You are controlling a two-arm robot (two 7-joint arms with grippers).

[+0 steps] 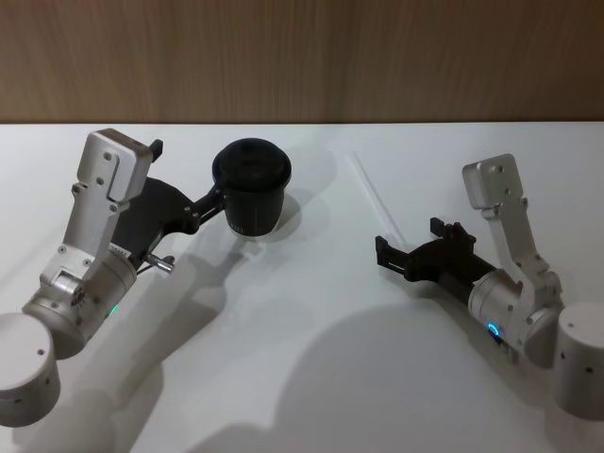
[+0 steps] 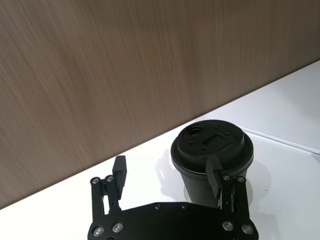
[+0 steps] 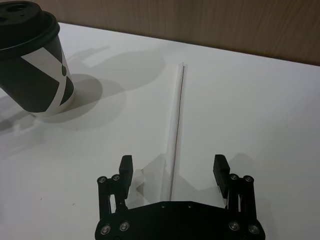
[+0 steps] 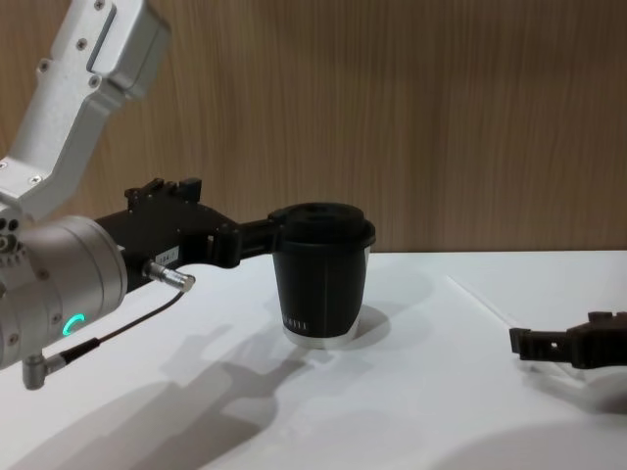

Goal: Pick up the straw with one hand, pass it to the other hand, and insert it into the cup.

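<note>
The straw (image 3: 176, 130) is seen lying flat on the white table (image 1: 302, 377), well apart from the cup (image 1: 250, 184), which stands upright with its domed lid on. In the right wrist view the straw runs lengthwise into the gap between the spread fingers of the right gripper (image 3: 173, 169), and neither finger touches it. In the head view that gripper is placed low over the table at the straw's near end. From the chest the straw is little more than a faint line.

The left gripper (image 2: 167, 172) is held wide apart beside the cup, with nothing gripped. Its wrist view shows one finger (image 2: 214, 181) in front of the cup's wall and the other off to the side, so the cup is not enclosed. Contact looks likely in the head view but cannot be confirmed.

A white panel on the cup's wall is revealed by the right wrist view. The chest view shows a black side with a short line of white lettering (image 4: 294, 323) near the base, too small to be read. There a green ring light (image 4: 71, 325) is lit on the left arm's silver wrist.
</note>
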